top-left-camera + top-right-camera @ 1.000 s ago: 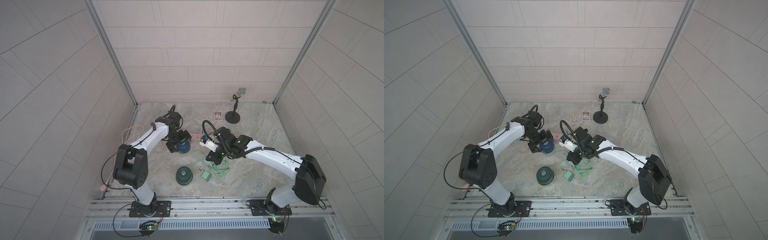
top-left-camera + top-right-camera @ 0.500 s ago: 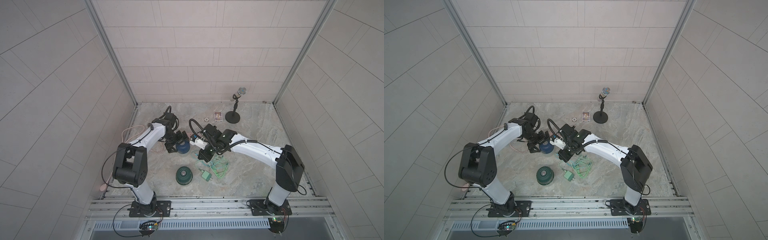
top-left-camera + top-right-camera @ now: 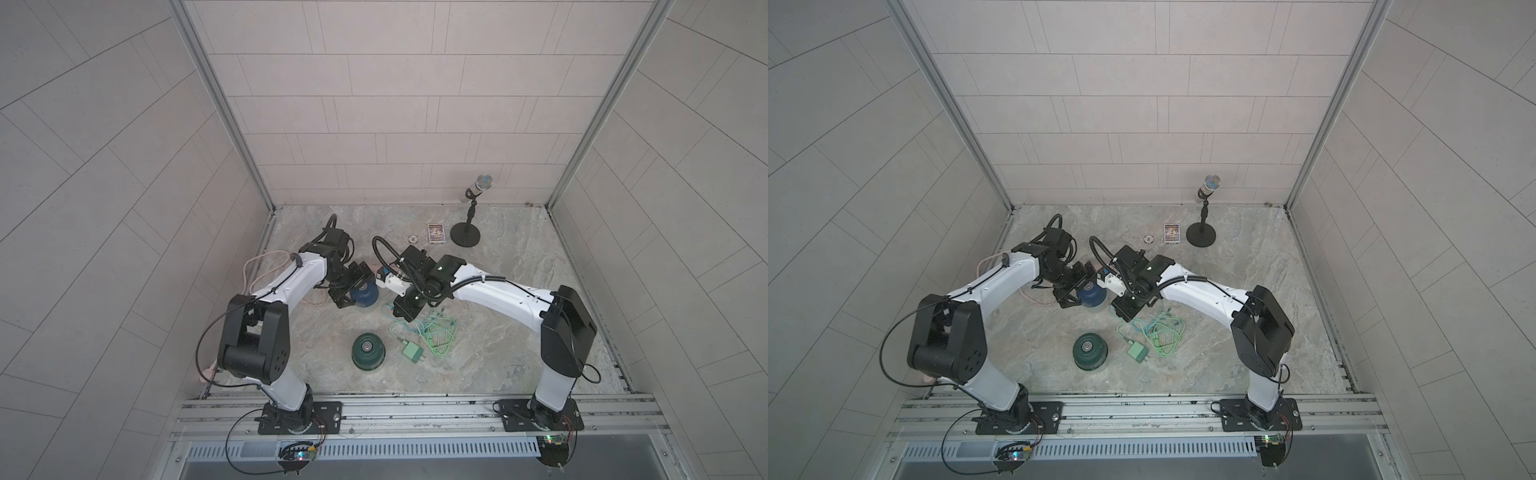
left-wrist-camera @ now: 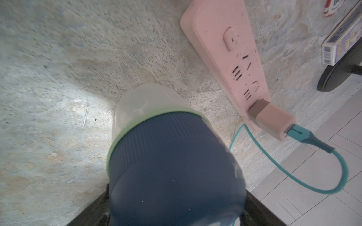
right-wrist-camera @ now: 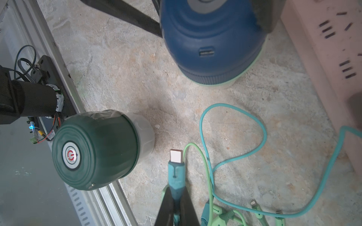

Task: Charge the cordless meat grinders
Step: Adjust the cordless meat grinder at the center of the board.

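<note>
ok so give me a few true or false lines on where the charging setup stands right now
1. The right gripper has its jaws shut on the teal cable plug. True.
2. That plug is seated in the blue grinder. False: its port is empty and the plug is held apart from it.
3. A pink adapter sits in the pink power strip. True.
4. The green grinder lies tipped on its side. False: in both top views it stands upright, silver button up.
5. The green adapter is plugged into the strip. False: it lies loose beside the green grinder.
</note>
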`<action>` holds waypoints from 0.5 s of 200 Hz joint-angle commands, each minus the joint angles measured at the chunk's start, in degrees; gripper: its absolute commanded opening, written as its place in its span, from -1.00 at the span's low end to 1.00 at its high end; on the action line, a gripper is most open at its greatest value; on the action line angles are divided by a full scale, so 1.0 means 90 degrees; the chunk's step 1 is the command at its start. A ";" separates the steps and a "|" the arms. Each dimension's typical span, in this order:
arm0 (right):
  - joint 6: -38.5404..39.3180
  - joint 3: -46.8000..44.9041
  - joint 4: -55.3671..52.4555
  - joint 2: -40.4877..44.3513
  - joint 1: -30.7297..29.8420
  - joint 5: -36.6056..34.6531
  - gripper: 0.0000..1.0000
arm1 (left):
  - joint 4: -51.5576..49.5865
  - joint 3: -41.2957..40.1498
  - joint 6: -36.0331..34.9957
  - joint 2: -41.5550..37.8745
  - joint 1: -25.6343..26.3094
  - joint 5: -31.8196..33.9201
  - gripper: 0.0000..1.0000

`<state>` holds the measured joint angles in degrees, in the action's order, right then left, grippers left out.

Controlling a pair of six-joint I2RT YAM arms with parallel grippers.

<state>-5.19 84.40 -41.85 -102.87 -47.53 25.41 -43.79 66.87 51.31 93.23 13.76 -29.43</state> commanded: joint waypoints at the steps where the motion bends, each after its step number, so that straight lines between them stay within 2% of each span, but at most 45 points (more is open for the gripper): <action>1: 0.0075 -0.0097 -0.0123 0.0086 0.0118 0.0036 -0.87 | 0.0130 -0.0106 0.0284 0.0295 0.0365 0.0182 0.60; 46: 0.0183 -0.0341 -0.0058 0.0267 0.0222 0.0048 -0.87 | -0.0004 -0.0178 0.0442 0.0230 0.0638 0.0344 0.58; 77: 0.0179 -0.0460 0.0035 0.0362 0.0237 0.0096 -0.87 | -0.0302 0.0160 0.0357 0.0148 0.0611 0.0594 0.82; 100: 0.0149 -0.0528 0.0112 0.0461 0.0253 0.0136 -0.87 | -0.0454 0.0499 0.0263 0.0177 0.0600 0.0585 0.90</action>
<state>-4.91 80.18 -41.32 -102.04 -45.32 25.76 -43.48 68.60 54.37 93.65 19.11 -26.98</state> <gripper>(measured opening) 0.073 0.937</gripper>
